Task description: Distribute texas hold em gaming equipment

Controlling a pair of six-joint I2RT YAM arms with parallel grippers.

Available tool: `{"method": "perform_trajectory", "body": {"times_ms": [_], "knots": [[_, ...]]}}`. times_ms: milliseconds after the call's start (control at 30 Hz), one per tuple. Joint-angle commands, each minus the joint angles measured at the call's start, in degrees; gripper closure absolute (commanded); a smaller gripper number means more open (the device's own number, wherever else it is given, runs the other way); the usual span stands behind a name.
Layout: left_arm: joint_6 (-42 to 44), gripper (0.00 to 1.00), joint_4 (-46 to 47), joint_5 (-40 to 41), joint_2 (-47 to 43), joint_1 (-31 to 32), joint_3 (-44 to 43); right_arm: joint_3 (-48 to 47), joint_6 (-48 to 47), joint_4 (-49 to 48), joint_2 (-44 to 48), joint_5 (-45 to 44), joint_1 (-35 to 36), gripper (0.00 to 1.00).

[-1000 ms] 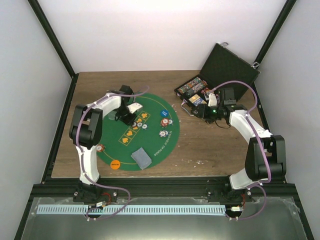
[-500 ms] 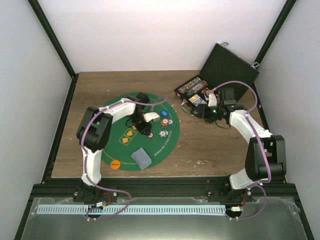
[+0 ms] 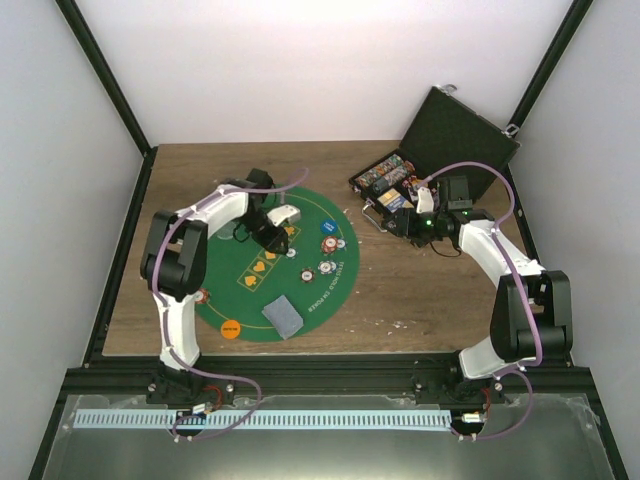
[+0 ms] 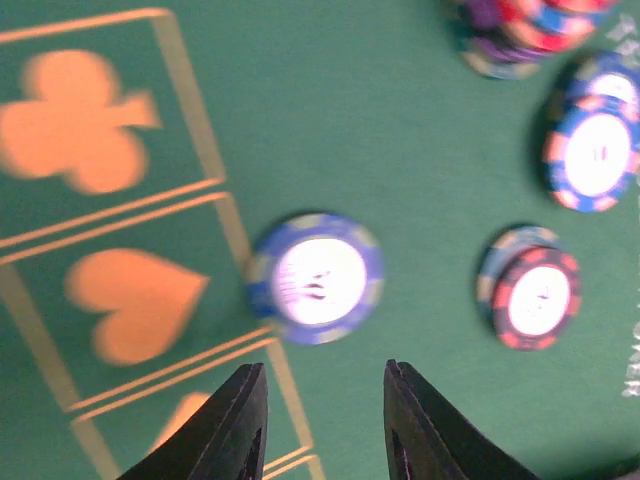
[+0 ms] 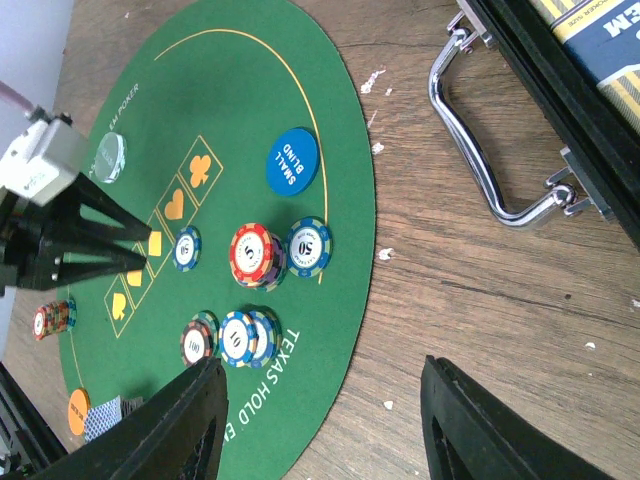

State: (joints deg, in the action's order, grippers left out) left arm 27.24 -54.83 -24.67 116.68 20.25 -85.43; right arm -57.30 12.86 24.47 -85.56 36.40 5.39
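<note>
left tool [image 4: 322, 370] – fingers a narrow gap apart, only the green mat [image 4: 400, 150] shows between them, nothing gripped. The left wrist view puts a blue-and-white chip [image 4: 315, 278] flat on the mat just ahead of the fingertips, at the edge of the printed heart box. Further ahead and off to the right of the tool we see a red-rimmed chip stack [image 4: 535, 298] and another blue chip [image 4: 595, 150], both blurred. In the top view we can pick that first chip out beside the fingertips.

right tool [image 5: 322, 365] – fingers wide apart, empty, over the desk [image 5: 480, 330] beside the mat. Its camera catches the left tool side-on, with the same chip just off its tips. It also shows a red stack [image 5: 250, 255], the blue "small blind" disc [image 5: 293, 158], and an orange disc [image 5: 79, 410] and cards [image 5: 105, 418] near the mat's rim, well apart from both tools. Of the black case [image 3: 460, 135] it gives us little more than the handle [image 5: 437, 92]. Only the top view shows the case standing open with chip rows [image 3: 385, 178] inside, just beyond the right tool.
</note>
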Motion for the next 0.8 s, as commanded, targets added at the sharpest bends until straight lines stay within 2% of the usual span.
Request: {"method": "perform_trajectory", "body": {"times_ms": [0, 133, 300, 367, 533, 767], "knots": [[-1.9, 0.65, 3.4, 6.5, -0.3, -0.9, -1.1, -0.3, -0.4, 0.5, 0.8, 0.7, 0.2, 0.46], [-2.9, 0.64, 3.9, 5.9, 2.8, -0.7, -2.5, -0.6, -0.7, 0.8, 0.6, 0.6, 0.2, 0.46], [-1.8, 0.56, 4.1, 3.9, 4.1, 1.8, -1.2, -0.5, -0.7, 0.8, 0.4, 0.6, 0.2, 0.46], [-1.0, 0.58, 4.5, 4.4, 3.6, 3.6, 0.4, -0.7, -0.7, 0.8, 0.2, 0.7, 0.2, 0.46], [0.0, 0.71, 4.0, 1.2, 2.4, 6.7, 3.4, -1.2, -0.8, 1.1, 0.0, 0.9, 0.2, 0.46], [-0.9, 0.71, 2.8, -5.8, 3.0, 8.0, 1.5, -1.8, -0.9, 1.6, 0.1, 0.9, 0.2, 0.46]]}}
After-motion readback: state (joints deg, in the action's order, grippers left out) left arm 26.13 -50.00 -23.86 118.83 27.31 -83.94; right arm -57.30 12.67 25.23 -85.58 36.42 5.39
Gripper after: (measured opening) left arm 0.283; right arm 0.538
